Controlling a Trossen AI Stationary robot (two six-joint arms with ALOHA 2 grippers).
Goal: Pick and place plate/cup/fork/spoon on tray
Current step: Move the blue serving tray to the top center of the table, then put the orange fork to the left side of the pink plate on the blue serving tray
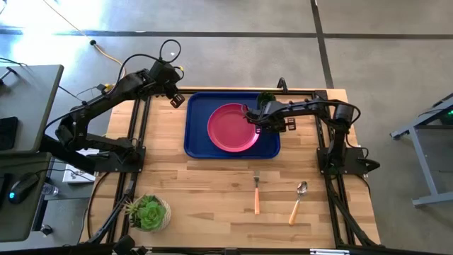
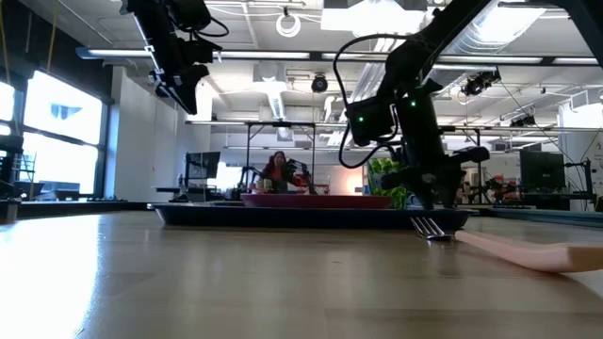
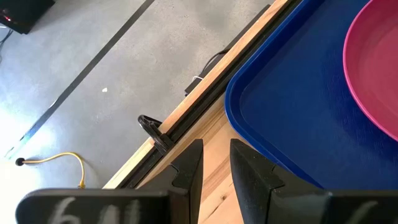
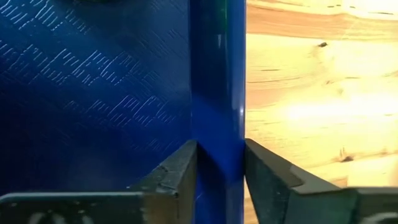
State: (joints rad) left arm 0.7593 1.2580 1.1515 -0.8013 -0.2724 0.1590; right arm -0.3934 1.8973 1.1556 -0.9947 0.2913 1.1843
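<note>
**A:** Tray (image 1: pixel 195 142) first: where does it sit, and what is in it?

**B:** The dark-blue tray lies at the far middle of the wooden table (image 1: pixel 212 191). The pink-red plate (image 1: pixel 232 127) lies flat inside it, filling the middle of the floor. In the low view the plate (image 2: pixel 316 199) shows as a thin red line above the tray's rim (image 2: pixel 283 215).

**A:** Any writing or labels?

**B:** Pale marks show on both wrist housings, too blurred to read.

**A:** The right claw?

**B:** The right gripper (image 4: pixel 219 163) is down at the tray's rim (image 4: pixel 217 74), one finger on the inner side and one on the outer side, with the rim between them. The fingers (image 4: pixel 177 168) stand just apart from the rim, so the claw is spread around it. From above, it (image 1: pixel 252 117) sits at the plate's right edge.

**A:** And the left?

**B:** The left gripper (image 3: pixel 216 163) hangs above the tray's far left corner (image 3: pixel 249 99), fingers slightly parted and holding nothing.

**A:** The cup?

**B:** Something green (image 1: pixel 266 97) shows at the tray's far edge beside the right arm; I cannot tell more.

**A:** The cutlery?

**B:** The fork (image 1: pixel 256 195) and spoon (image 1: pixel 297 202) lie on the bare wood nearer the front, apart from each other and from the tray, tines and bowl pointing towards it. A potted succulent (image 1: pixel 147 212) stands at the front left.
</note>
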